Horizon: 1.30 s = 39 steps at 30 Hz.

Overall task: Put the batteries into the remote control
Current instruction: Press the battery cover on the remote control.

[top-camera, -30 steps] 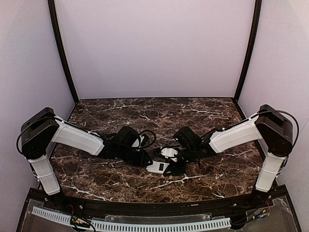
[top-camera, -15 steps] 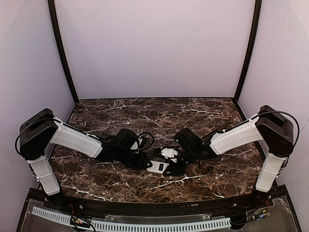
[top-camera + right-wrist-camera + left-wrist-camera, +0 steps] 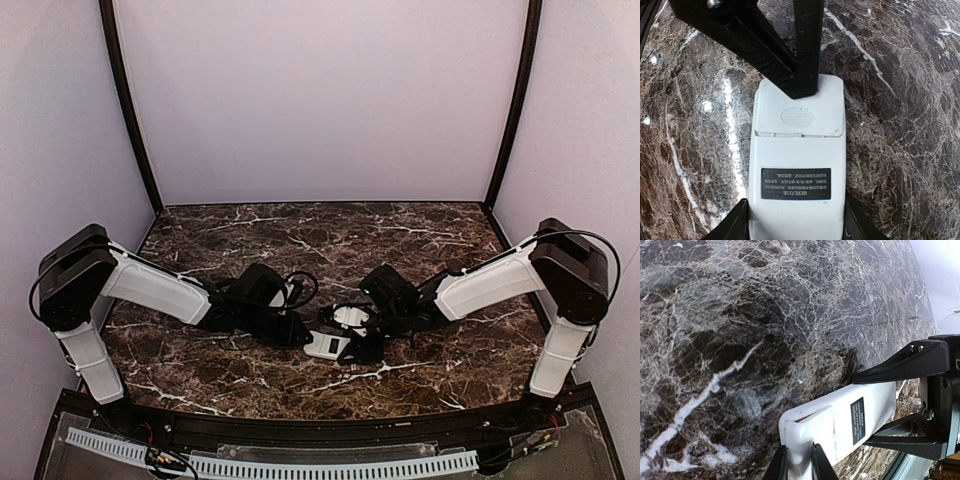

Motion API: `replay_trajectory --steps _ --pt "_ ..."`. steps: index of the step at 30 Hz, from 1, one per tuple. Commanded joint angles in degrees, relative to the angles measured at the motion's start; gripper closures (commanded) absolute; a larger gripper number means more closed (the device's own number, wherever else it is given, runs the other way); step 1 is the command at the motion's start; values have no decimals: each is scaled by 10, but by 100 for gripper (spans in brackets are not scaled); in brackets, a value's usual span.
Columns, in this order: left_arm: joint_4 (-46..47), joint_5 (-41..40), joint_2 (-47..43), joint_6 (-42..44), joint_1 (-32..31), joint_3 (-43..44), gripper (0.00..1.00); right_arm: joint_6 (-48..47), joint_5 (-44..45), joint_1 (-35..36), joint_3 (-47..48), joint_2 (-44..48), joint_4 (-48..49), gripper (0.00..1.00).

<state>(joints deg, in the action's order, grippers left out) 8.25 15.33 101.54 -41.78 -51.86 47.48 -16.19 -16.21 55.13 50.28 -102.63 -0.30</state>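
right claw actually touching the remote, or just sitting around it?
Touching. Left wrist view: the fingers of the right claw lie against both long edges of the remote control, with no gap visible. The right wrist view agrees.

Both arms low, reaching inward; left end effector (image 3: 797, 465) nearly closed; right end effector (image 3: 795, 222) clamps remote control (image 3: 796, 150).
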Motion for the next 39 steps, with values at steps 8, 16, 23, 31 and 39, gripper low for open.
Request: replay_trajectory --steps 8,16,23,31,39 --pt "-170 -43 63 30 -23 -21 78 16 10 11 -10 -30 0 80" --pt "-242 -117 62 42 -41 15 71 16 11 11 -11 -31 0 80" --pt "-269 -147 62 43 -49 28 67 16 8 11 -12 -31 0 80" --pt "-256 -122 61 50 -55 20 74 17 12 11 -13 -29 1 80" --pt "-259 -96 61 44 -62 15 84 15 16 12 -14 -30 0 80"
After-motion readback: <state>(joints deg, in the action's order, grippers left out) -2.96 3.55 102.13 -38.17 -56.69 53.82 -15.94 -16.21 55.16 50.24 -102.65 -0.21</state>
